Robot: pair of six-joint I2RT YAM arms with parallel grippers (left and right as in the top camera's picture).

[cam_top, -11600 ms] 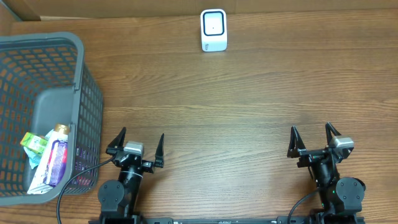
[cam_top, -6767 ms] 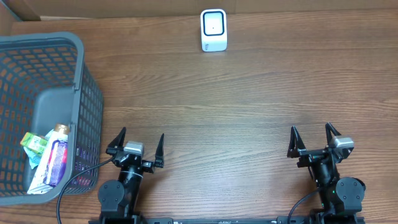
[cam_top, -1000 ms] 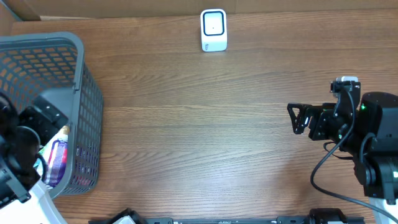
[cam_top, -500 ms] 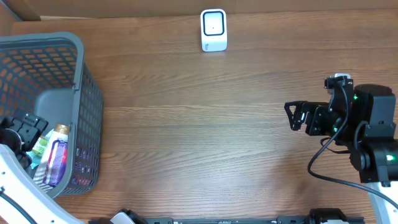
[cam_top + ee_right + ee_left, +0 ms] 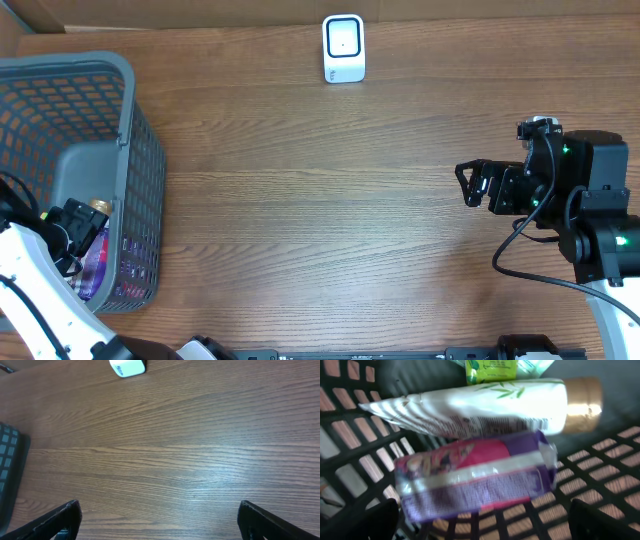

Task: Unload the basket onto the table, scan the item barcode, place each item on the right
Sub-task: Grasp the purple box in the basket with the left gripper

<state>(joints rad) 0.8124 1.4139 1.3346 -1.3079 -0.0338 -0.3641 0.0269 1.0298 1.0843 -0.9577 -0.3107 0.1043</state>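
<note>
Left gripper (image 5: 482, 521) hangs inside the basket (image 5: 100, 70) with its jaws spread wide, holding nothing, just above a packet (image 5: 475, 480). That packet is purple and pink with a pale band along its length and a crimped end on the right in the wrist view. It leans against the basket's mesh side wall. Touching its far side lies a white tube (image 5: 485, 410) with a gold cap, a green leaf print and a block of small print too blurred to read. A green pack (image 5: 490, 367) shows beyond the tube. The basket's mesh walls ring all three.

Right gripper (image 5: 475, 185) is also spread wide and empty, over bare table (image 5: 330, 250) on the right. The white scanner (image 5: 343, 48) stands at the far edge, well apart from both grippers.
</note>
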